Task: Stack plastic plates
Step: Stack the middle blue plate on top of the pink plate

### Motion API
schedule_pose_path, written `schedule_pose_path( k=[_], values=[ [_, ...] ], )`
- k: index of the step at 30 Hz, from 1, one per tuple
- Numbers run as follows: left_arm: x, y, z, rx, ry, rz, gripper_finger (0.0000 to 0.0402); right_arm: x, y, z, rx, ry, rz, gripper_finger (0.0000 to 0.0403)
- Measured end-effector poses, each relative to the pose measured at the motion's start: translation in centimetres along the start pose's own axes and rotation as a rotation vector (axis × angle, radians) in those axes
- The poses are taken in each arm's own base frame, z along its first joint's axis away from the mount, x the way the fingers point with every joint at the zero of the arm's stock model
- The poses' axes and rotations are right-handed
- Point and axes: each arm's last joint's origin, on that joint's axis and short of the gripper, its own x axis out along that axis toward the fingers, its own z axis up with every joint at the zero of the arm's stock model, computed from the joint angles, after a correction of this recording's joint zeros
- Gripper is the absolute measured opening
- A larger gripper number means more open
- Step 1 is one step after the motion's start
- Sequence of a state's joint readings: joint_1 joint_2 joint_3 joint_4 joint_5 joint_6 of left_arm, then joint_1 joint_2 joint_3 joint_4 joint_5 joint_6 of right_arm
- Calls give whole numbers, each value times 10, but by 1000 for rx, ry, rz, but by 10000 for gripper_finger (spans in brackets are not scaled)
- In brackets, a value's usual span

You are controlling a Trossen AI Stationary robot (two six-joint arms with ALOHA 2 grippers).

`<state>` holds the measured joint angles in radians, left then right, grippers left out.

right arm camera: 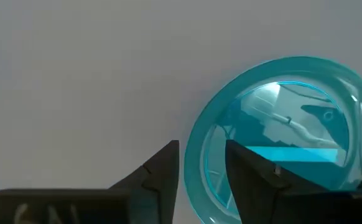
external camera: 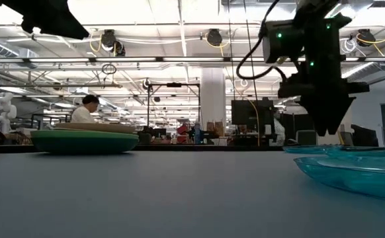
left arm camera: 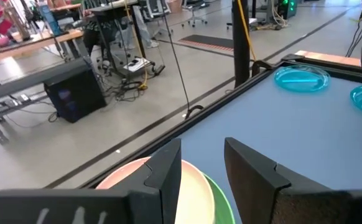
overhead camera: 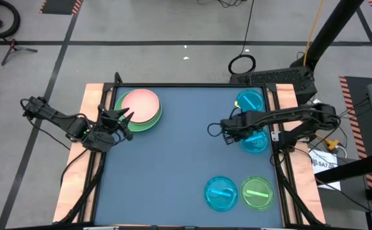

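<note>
A pink plate lies on top of green plates near the table's far left; the same stack shows in the low view. My left gripper hovers open above the stack's near-left rim, well off the table. A translucent blue plate lies flat at the right side. My right gripper points down, open, its fingers on either side of that plate's left rim and just above it. Other plates lie apart on the table.
A second blue plate lies at the far right corner. A third blue plate and a lime plate lie side by side near the near edge. The table's middle is bare blue mat. People sit far behind the table.
</note>
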<state>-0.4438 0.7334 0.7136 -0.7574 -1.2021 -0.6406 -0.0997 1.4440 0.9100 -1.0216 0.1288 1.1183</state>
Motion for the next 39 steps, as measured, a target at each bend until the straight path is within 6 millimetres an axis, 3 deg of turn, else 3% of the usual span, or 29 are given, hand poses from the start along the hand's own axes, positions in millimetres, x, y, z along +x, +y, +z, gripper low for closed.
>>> schedule_pose_path(
  k=[12,26,33,39],
  values=[
    [0,0,0,23,-9,11,129,25,12,4,-45,26,-97,101],
    [0,1,1,56,-37,52,129,42,24,8,-92,24,-100,9],
    [0,1,2,54,-42,58,129,29,28,10,-120,-4,-70,2],
    [0,2,2,60,-49,68,129,-3,47,22,-240,-136,-24,1]
  ],
)
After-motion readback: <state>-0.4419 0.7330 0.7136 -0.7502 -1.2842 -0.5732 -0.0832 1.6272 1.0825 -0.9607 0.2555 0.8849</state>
